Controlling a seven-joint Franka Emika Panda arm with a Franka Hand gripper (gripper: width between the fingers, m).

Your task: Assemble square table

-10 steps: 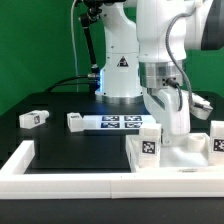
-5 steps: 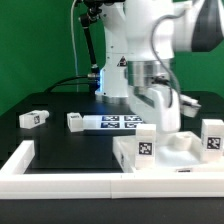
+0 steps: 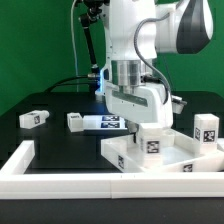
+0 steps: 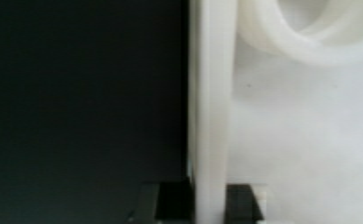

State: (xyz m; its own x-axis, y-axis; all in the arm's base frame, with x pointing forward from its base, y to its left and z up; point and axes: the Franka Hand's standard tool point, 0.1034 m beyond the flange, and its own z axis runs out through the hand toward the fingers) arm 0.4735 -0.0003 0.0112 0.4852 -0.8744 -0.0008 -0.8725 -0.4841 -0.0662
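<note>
Up front, the low white border wall [image 3: 60, 178] runs along the near edge of the black table [image 3: 60, 142], and just behind it sits the tabletop [image 3: 185, 160]. It has slid toward the exterior view's left! A second ago its near corner sat at the arm's left flank; now that corner has moved left along with the arm. The black-and-white tag [image 3: 152, 147] faces the camera directly beneath the gripper [image 3: 150, 128]. The gripper is clamped on the tabletop's thin raised edge. The wrist view settles it: two dark pads [image 4: 245, 200] pinch the white wall between them at the gripper [image 4: 208, 200], and the tabletop [image 4: 302, 130] fills one side, showing the curve of a round pocket. The arm has swung left with its load, and the wrist now hangs nearly centre frame. At the tabletop's right end the tagged leg block [image 3: 207, 130] has travelled along and stands a little higher and further left in the exterior view than before. Further back, the left leg block [image 3: 33, 118] and the second leg block [image 3: 75, 120] lie exactly where they were, loose and apart. Just beside the second one, the marker board [image 3: 112, 123] is now partly covered by the arm.
</note>
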